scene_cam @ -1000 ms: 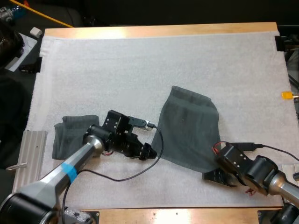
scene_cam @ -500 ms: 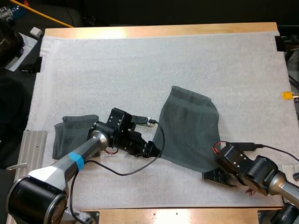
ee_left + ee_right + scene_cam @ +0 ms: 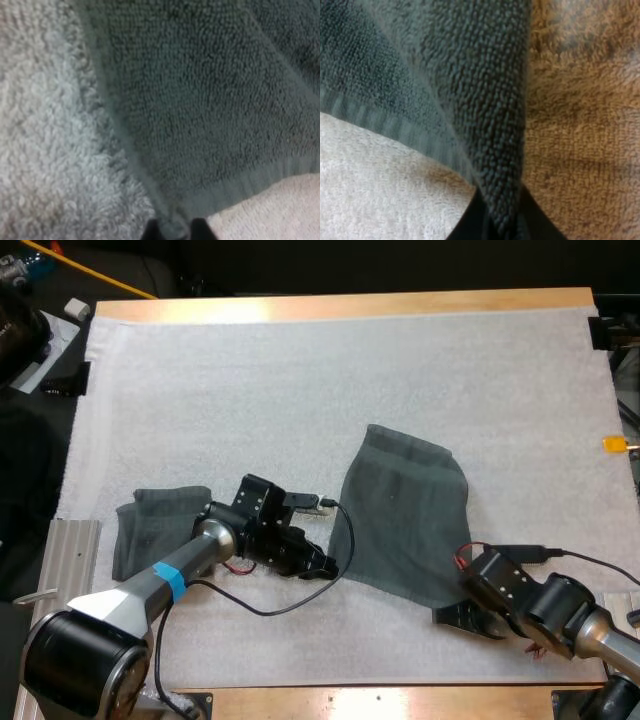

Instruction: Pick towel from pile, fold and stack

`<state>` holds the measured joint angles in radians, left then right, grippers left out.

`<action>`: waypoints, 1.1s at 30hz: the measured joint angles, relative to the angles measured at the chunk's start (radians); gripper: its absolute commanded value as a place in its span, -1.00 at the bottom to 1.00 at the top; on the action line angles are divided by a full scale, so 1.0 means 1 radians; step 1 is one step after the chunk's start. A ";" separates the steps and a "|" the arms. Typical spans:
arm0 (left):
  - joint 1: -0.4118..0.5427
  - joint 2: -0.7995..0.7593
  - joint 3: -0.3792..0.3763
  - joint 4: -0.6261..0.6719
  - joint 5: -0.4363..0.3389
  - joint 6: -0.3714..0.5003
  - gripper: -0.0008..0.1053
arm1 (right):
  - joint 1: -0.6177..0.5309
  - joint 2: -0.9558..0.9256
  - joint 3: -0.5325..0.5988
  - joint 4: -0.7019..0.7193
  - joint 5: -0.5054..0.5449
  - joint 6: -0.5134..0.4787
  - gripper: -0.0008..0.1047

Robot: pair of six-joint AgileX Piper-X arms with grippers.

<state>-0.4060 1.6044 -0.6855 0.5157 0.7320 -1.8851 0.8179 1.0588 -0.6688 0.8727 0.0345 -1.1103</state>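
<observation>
Left claw (image 3: 322,566) has slid over to the near-left corner of the spread towel (image 3: 405,520), now pinched shut on the hem. Right claw (image 3: 462,617) unchanged, clamped on the near-right corner. Towel lies flat on the mat (image 3: 300,390); second towel (image 3: 150,530) sits well left. I'd lift both corners level and carry them to the far edge together — even tension, no skew.

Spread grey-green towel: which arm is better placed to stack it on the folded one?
Left, likely: the folded grey-green towel lies nearer the left gripper than the right gripper; both pinch the spread towel's corners.
</observation>
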 measured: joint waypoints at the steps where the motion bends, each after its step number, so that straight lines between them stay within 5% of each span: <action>1: 0.000 0.000 0.000 0.002 0.002 0.000 -0.98 | 0.000 0.000 0.000 -0.002 0.000 0.000 -0.98; 9: -0.006 -0.041 0.000 0.079 0.001 0.043 -0.98 | 0.000 0.000 -0.005 -0.022 -0.003 -0.004 -0.98; 15: -0.013 -0.223 -0.004 0.230 -0.014 0.122 -0.98 | 0.000 -0.026 -0.120 0.003 0.015 -0.059 -0.98; 20: -0.016 -0.403 -0.071 0.346 -0.023 0.135 -0.98 | 0.001 -0.070 -0.262 0.070 0.046 -0.100 -0.99; 22: -0.016 -0.544 -0.154 0.396 -0.025 0.117 -0.98 | 0.003 -0.102 -0.350 0.126 0.054 -0.116 -0.97; 24: -0.016 -0.537 -0.141 0.378 -0.020 0.117 -0.94 | 0.003 -0.104 -0.333 0.111 0.054 -0.106 -0.97; 30: -0.016 -0.477 -0.101 0.344 -0.097 0.117 -0.04 | 0.003 -0.101 -0.304 0.102 0.046 -0.087 -0.98; 33: -0.024 -0.471 -0.101 0.326 -0.151 0.117 0.15 | 0.003 -0.101 -0.304 0.096 0.041 -0.084 -0.98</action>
<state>-0.4300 1.1331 -0.7868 0.8419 0.5814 -1.7684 0.8205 0.9576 -0.9724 0.9689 0.0754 -1.1947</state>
